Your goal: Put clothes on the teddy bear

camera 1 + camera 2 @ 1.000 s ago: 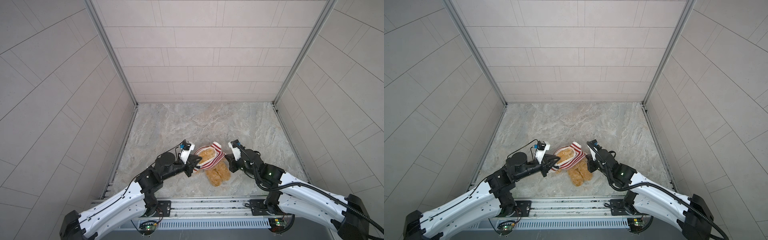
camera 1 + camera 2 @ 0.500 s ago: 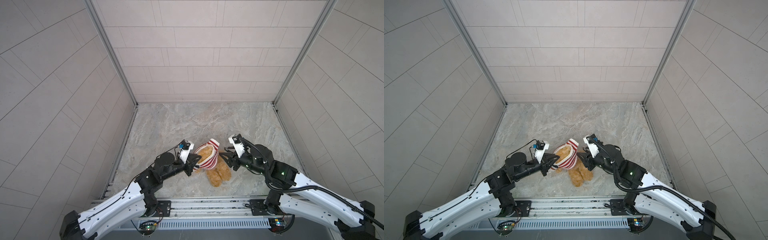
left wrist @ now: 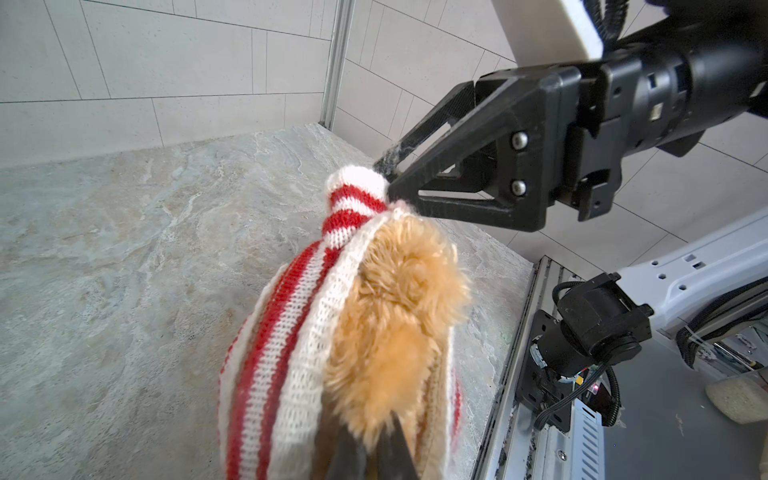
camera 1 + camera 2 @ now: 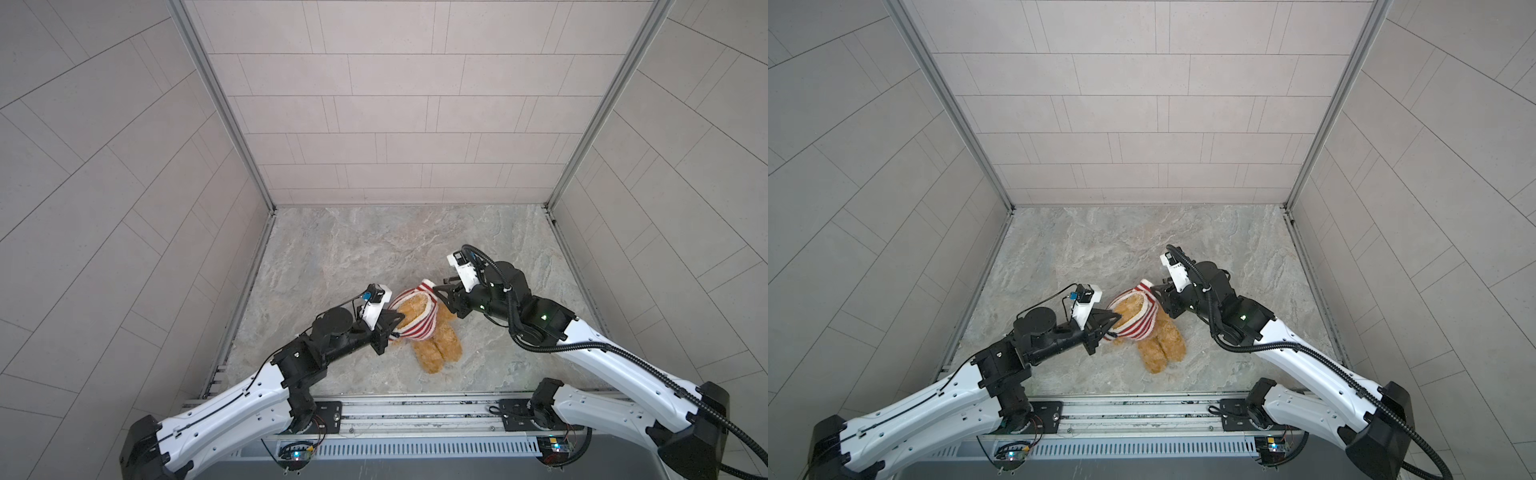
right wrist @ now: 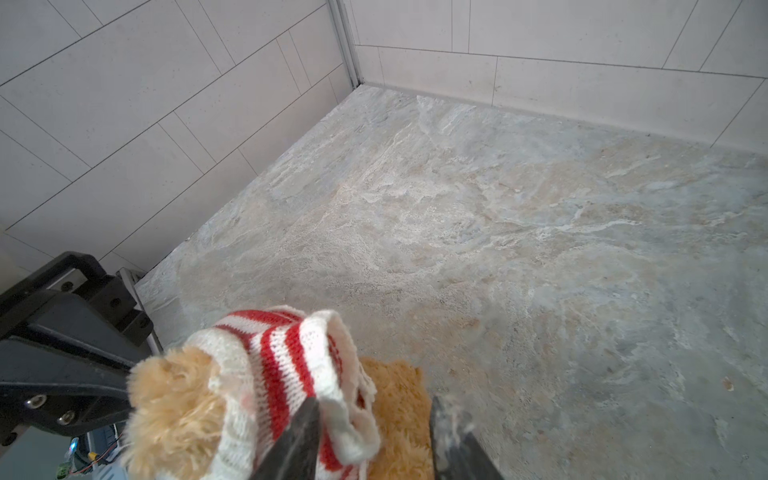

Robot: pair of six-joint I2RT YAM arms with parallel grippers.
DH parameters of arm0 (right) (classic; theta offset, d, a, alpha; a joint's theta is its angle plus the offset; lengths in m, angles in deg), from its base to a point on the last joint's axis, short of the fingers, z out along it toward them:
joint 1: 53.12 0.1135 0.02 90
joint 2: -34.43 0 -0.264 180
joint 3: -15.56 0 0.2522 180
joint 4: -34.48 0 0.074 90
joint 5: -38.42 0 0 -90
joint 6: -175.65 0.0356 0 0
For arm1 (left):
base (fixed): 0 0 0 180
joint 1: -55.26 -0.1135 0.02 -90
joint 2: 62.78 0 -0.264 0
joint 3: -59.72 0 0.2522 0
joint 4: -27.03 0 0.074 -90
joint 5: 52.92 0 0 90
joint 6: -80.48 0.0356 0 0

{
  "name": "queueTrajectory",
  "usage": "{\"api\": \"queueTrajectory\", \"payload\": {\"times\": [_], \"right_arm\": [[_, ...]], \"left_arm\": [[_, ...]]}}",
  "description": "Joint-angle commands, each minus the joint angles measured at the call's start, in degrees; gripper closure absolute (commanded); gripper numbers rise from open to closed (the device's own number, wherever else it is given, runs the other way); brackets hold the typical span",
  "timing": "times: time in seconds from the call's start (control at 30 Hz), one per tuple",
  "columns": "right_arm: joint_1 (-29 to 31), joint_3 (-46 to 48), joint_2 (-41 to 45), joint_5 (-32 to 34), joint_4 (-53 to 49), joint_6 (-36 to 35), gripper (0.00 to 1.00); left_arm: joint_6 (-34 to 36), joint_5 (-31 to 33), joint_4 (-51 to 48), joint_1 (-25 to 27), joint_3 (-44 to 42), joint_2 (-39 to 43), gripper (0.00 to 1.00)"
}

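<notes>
The teddy bear [image 4: 439, 351] lies near the front middle of the floor, legs toward the front rail. Its head [image 4: 1128, 312] sits inside the opening of the red-and-white striped sweater [image 4: 417, 332]. My left gripper [image 4: 397, 322] is shut, with golden fur [image 3: 399, 332] pinched between its fingertips [image 3: 351, 457] right at the sweater's white edge [image 3: 307, 353]. My right gripper [image 4: 439, 293] stands open on the other side. Its fingers [image 5: 299, 436] straddle the sweater's edge [image 5: 349, 415] and the fur behind it. A sleeve end [image 3: 357, 183] touches the right gripper [image 3: 385, 178].
Stone-patterned floor [image 4: 374, 249] is enclosed by tiled walls [image 4: 374, 104] on three sides. A metal rail [image 4: 415, 409] with both arm bases runs along the front. A gutter strip [image 4: 245, 299] lines the left wall.
My right gripper was shut at the sweater a second ago and now stands open, and the arm has risen and swung a little back. The left arm has stayed put.
</notes>
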Motion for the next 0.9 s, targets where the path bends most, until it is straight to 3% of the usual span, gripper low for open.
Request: {"api": "queueTrajectory", "payload": {"times": [0.0, 0.17, 0.43, 0.67, 0.87], "right_arm": [[-0.1, -1.2, -0.7, -5.2, 2.6, 0.0, 0.57], [-0.1, -1.1, -1.5, -6.8, 3.0, -0.4, 0.64], [-1.3, 0.1, -0.4, -2.8, 1.1, -1.3, 1.00], [-4.6, 6.2, -0.1, 4.5, -0.8, -1.2, 1.00], [-5.5, 9.3, -1.6, 4.9, -1.3, -1.2, 1.00]], "left_arm": [[0.9, 0.4, 2.9, 0.2, -0.7, 0.9, 1.00], [0.9, 0.4, 2.9, 0.2, -0.7, 1.0, 1.00], [0.5, 1.1, 3.3, 0.2, -0.8, 1.1, 1.00], [-0.5, 2.6, 4.4, 0.3, -2.2, 2.5, 1.00], [-1.3, 4.4, 4.5, 0.2, -3.1, 3.7, 1.00]]}}
